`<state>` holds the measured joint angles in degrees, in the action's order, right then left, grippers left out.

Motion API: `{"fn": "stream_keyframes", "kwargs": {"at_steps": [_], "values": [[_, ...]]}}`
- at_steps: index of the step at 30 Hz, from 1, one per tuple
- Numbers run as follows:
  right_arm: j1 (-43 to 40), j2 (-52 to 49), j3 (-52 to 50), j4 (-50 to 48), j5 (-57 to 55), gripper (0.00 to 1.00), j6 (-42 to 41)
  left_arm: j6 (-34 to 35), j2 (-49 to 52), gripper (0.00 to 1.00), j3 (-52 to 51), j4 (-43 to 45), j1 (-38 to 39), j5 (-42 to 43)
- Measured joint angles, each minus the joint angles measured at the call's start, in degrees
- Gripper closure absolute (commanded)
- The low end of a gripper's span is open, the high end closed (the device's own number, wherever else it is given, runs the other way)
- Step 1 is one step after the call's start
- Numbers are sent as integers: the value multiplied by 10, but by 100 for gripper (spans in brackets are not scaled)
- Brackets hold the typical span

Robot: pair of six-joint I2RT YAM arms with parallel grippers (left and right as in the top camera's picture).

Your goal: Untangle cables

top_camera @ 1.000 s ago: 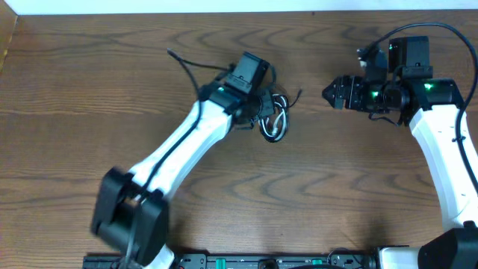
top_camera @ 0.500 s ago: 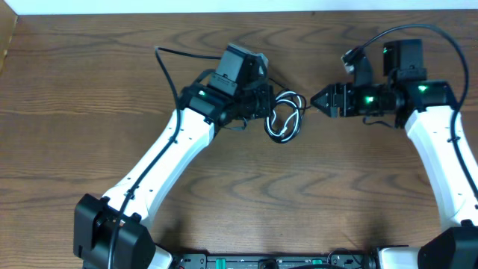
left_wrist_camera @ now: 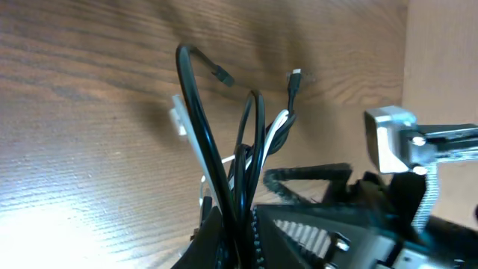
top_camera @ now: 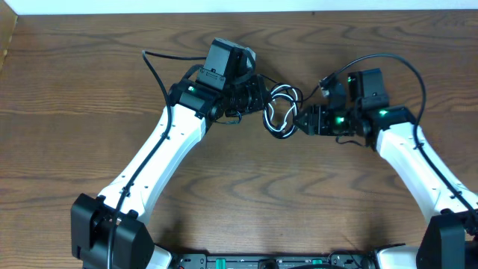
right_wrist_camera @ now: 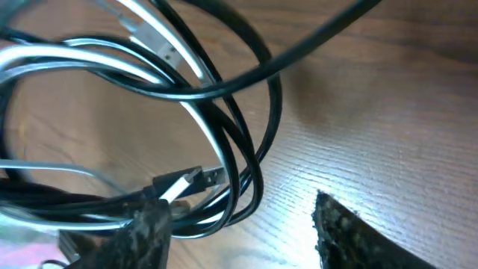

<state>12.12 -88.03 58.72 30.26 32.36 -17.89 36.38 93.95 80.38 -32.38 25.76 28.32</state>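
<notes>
The thin black cable (left_wrist_camera: pixel 196 112) and the thin white cable (left_wrist_camera: pixel 278 125) form one tangled loop bundle (top_camera: pixel 279 112) at the table's upper middle. My left gripper (top_camera: pixel 258 102) is shut on both cords at the bundle's left side; in the left wrist view the cords rise straight out of the closed jaws (left_wrist_camera: pixel 243 228). My right gripper (top_camera: pixel 301 120) is open at the bundle's right edge. In the right wrist view the black loops (right_wrist_camera: pixel 250 175) and a white plug (right_wrist_camera: pixel 179 183) lie between its fingers, close against the left finger (right_wrist_camera: pixel 142 232); the right finger (right_wrist_camera: pixel 358 239) stands apart.
A thicker black arm cord (top_camera: pixel 153 63) arcs behind the left arm, and another (top_camera: pixel 396 63) loops over the right wrist. The brown wooden table (top_camera: pixel 246 194) meets a white wall edge at the top.
The left gripper carried the bundle up. The right gripper moved left and down until its open jaws reached the bundle's right side.
</notes>
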Motion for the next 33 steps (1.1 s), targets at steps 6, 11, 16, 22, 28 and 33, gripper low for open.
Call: {"fn": "stream_keyframes", "kwargs": {"at_steps": [6,11,16,22,28,33], "values": [[27,0,-30,-33,-90,48,-80,24,0,93,0,0,0,4],[35,0,-61,-85,-130,48,-129,28,0,93,0,12,0,35],[35,0,-81,-132,-144,49,-163,40,0,93,0,17,0,67],[35,0,-82,-154,-153,49,-176,56,0,93,0,45,0,114],[35,-1,-82,-187,-160,47,-189,76,0,93,0,91,0,179],[35,-5,-83,-251,-147,46,-192,85,0,93,0,95,0,207]]}}
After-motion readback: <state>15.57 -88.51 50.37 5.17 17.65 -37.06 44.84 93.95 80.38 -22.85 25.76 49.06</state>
